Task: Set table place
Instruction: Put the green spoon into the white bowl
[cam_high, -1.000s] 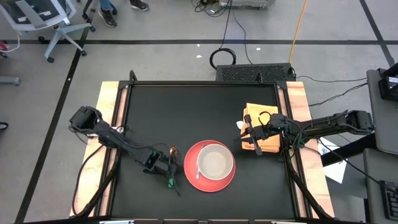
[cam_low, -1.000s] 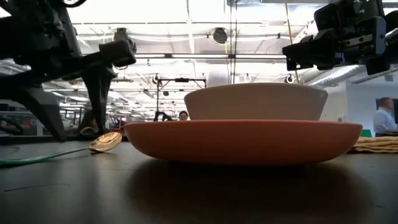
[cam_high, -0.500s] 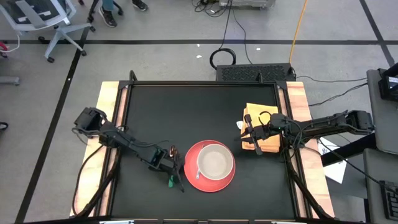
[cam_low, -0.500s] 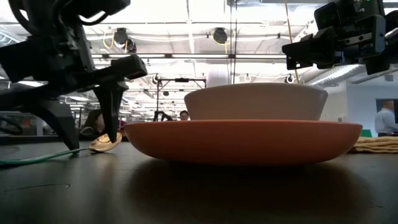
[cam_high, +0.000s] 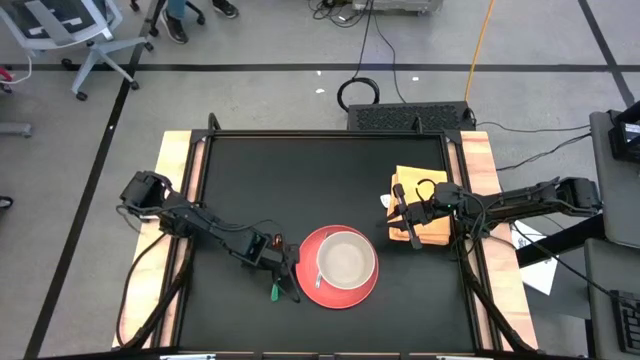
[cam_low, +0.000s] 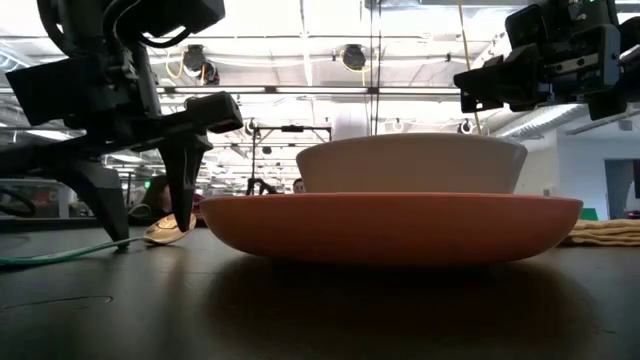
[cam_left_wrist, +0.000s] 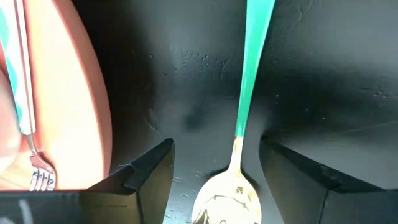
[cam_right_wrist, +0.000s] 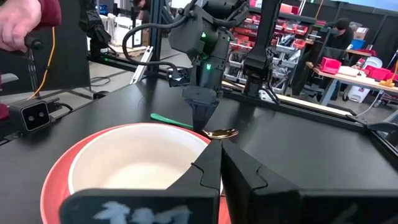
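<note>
— Where does the table (cam_high: 320, 170) sit, and what is on it?

— It fills the middle of the high view, matte black with wooden strips along its left and right sides. Near its front edge lies a red plate (cam_high: 312, 289) with a white bowl (cam_high: 345, 260) on it. Just left of the plate lies a spoon (cam_high: 273, 290) with a green handle and a golden bowl. A folded yellow cloth (cam_high: 432, 228) lies near the right edge.

— What is hard to make out?

— From above, the spoon is mostly covered by the left gripper (cam_high: 283, 268); only the end of the green handle shows. The low view cuts the plate's far side off behind the bowl, and the spoon's bowl is half hidden by a dark finger.

— Does another view help?

— The left wrist view shows the spoon (cam_left_wrist: 244, 118) plainly, its golden bowl between the two dark fingers (cam_left_wrist: 146, 177), which stand well apart on either side. It also shows what looks like a fork (cam_left_wrist: 34, 168) with a green handle reflected or lying on the plate's rim; I cannot tell which.

— So the left claw holds nothing?

— Its jaws are spread, tips down on or just above the tabletop astride the spoon, not closed on it.

— And the right gripper (cam_high: 398, 213)?

— It hangs above the cloth's left edge, fingers pressed together, empty. In its wrist view a person's hand (cam_right_wrist: 22, 22) shows beyond the table.
</note>
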